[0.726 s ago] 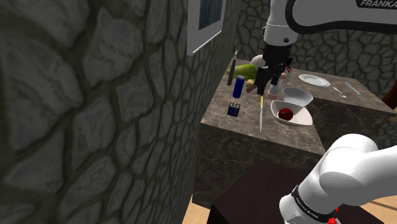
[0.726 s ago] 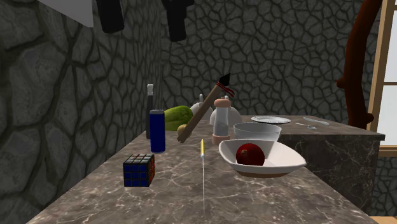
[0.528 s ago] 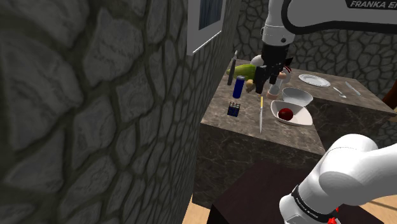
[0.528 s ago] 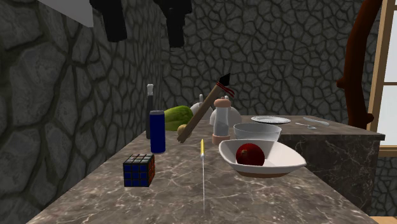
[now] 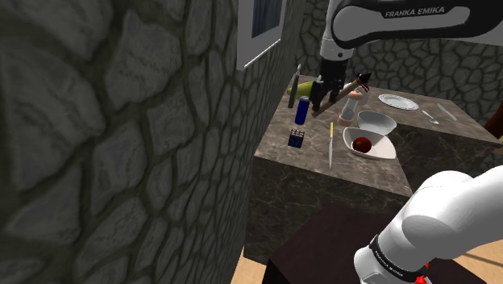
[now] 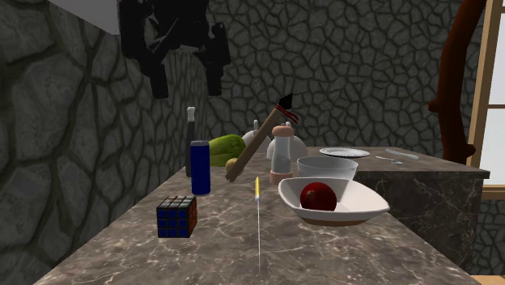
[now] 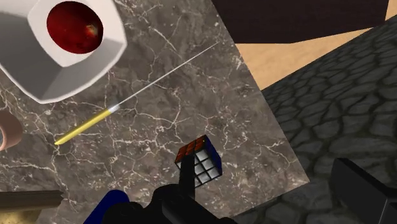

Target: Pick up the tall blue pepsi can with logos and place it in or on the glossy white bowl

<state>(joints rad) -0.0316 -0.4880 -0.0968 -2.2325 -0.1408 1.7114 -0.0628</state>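
Hanging high over the desk [image 6: 340,251], the claw [image 6: 188,77] sits in the upper left of the second exterior view. Its two black fingers [image 6: 158,79] are spread apart and released, with nothing between them.

The tall blue can [image 6: 200,166] stands upright on the desk, left of centre in that frame. It is below the claw and a touch to the right of it, well apart from the fingertips. In the shoulder view the claw is just above and to the right of the can's top. In the wrist view a rim of blue shows at the bottom edge, beside the hand's black body.

A colourful puzzle cube [image 6: 176,216] sits in front of the can, nearer the lower left of the second exterior view. The round white bowl [image 6: 327,168] stands right of centre, just behind a squarer white bowl [image 6: 333,204] that holds a red apple [image 6: 318,195]. A thin rod with a yellow end [image 6: 257,212] lies on the desk between the can and the bowls.

Compared with 0.7 s ago, the claw has come lower in the second exterior view. Then only the fingertips poked in at the top edge; now the hand's dark body shows above them. In the shoulder view the hand has swung left, from above the rod toward the can. The can, cube, rod and bowls lie where they did.
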